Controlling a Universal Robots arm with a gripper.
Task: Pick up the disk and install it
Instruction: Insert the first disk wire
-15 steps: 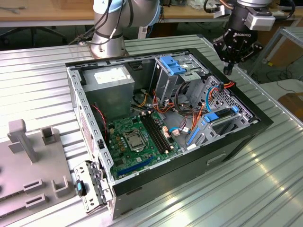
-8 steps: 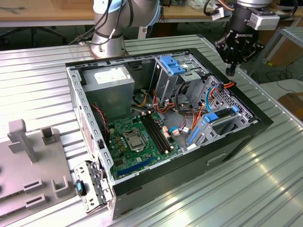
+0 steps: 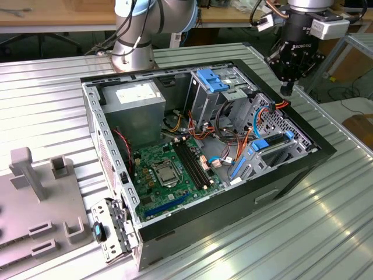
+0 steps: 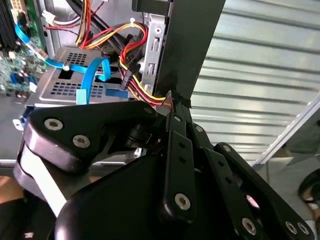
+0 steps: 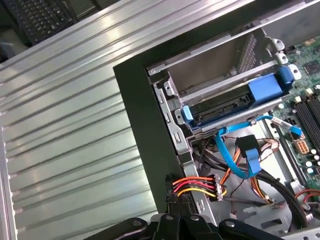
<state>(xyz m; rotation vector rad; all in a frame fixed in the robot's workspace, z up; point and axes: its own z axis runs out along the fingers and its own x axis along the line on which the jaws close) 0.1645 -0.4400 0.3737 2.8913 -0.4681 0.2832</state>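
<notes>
One disk [image 5: 227, 106] sits in a silver cage [image 5: 200, 70] inside an open computer case [image 5: 140, 115], seen in the first wrist view. Its dark body lies flat between the cage rails, with blue plastic framing its edges and a broad blue tab at one end; its label cannot be seen. Just beside the cage a blue cable [image 5: 221, 150] loops across, and a plug with red, orange and yellow wires [image 5: 192, 186] pokes out by the case's black wall. The claw [image 5: 179, 201] hangs right at that plug, over the case rim, its two fingers pressed together with nothing between them; whether it touches the wires is unclear. Deeper in the case, in the exterior view, lie a green motherboard [image 3: 166, 169] and a grey power-supply box [image 3: 137, 102] with a white sticker. The case rests on a ribbed metal desk [image 3: 326, 233], and a grey plastic fixture [image 3: 35, 198] stands at the exterior view's left.
</notes>
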